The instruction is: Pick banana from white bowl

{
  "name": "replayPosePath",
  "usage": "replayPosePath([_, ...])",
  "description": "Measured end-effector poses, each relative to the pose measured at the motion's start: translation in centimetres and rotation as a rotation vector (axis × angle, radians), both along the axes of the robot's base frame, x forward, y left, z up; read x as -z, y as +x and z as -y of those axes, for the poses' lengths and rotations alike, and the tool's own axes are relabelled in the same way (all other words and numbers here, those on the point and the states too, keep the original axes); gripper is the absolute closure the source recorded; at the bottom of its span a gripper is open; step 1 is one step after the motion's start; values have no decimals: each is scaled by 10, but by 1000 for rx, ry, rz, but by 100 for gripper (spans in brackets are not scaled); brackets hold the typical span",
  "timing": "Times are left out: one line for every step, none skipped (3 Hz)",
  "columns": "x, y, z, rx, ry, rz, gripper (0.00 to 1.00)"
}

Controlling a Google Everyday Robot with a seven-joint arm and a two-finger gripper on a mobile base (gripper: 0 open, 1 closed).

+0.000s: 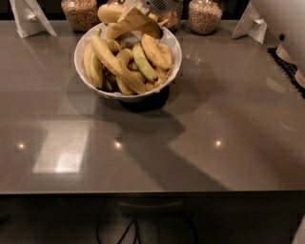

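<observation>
The white bowl (77, 56) stands on the grey table at the back centre, heaped with several yellow and greenish bananas. My gripper (141, 9) is at the top edge of the camera view, over the bowl's far side. It is shut on a long yellow banana (136, 22), which is lifted above the pile and tilted, its lower end still over the bowl. Most of the gripper's body is cut off by the top edge.
Glass jars of grains (80, 13) (205, 16) stand behind the bowl. Folded white cards sit at the back left (29, 17) and back right (253, 22). My white arm (286, 24) fills the upper right corner, with a dark mat (289, 66) below it.
</observation>
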State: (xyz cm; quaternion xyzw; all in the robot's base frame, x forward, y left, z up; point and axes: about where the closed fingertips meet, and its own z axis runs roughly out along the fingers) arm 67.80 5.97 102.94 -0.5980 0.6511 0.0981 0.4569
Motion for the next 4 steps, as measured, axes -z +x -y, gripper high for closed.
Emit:
replayPosePath([-17,-4,9,4,30,37,100])
replayPosePath([-32,-22,25,5,94,52,100])
replayPosePath([-46,-48,48,18,151,47,100])
replayPosePath([-54,-63,62,27,183,45,100])
